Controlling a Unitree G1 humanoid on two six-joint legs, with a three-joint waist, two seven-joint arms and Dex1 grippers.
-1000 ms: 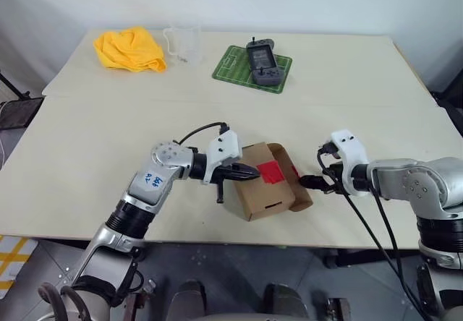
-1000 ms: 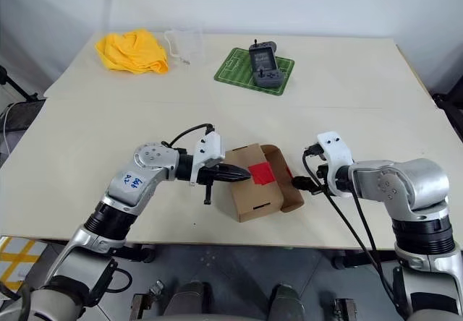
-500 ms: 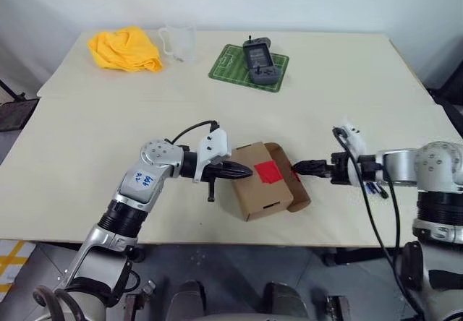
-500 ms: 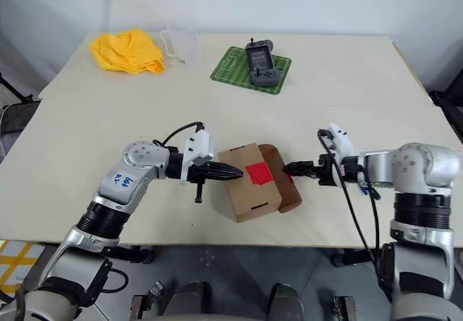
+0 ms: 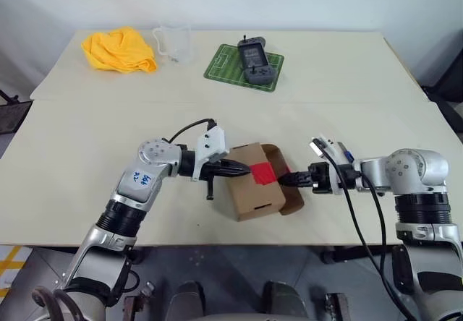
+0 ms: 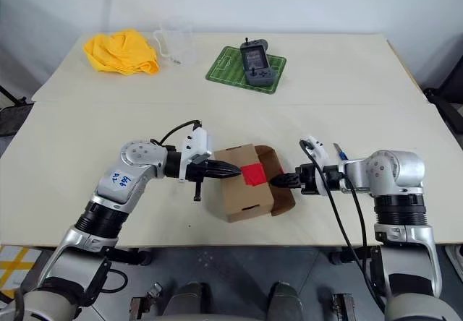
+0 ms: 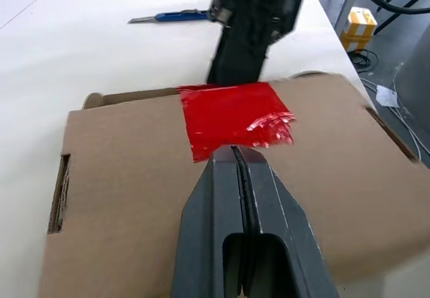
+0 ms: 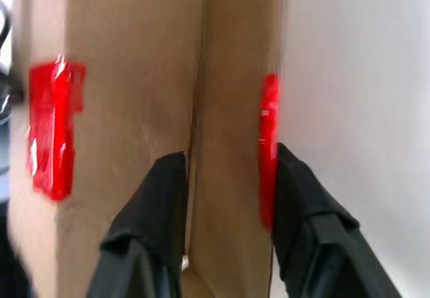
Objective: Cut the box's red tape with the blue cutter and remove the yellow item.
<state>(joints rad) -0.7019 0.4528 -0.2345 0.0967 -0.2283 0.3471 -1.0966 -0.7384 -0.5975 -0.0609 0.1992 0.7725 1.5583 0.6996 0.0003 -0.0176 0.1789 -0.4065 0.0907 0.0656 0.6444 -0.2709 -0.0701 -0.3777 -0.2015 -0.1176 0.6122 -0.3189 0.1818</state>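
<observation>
The box lies near the table's front edge, with the red tape on its top face. My left gripper is shut, and its tips rest on the box top at the tape's edge. My right gripper reaches in from the right and straddles the box's raised flap. Its fingers are closing on both sides of that flap, one against a red strip on its edge. The blue cutter lies on the table behind my right gripper. The yellow item is hidden.
A yellow cloth and a clear cup sit at the far left of the table. A green mat with a grey handheld console lies at the far middle. The table's front edge runs just below the box.
My right gripper has swung in to the left, reached the box's flap and narrowed its fingers around it. The left gripper stays shut on the box top.
</observation>
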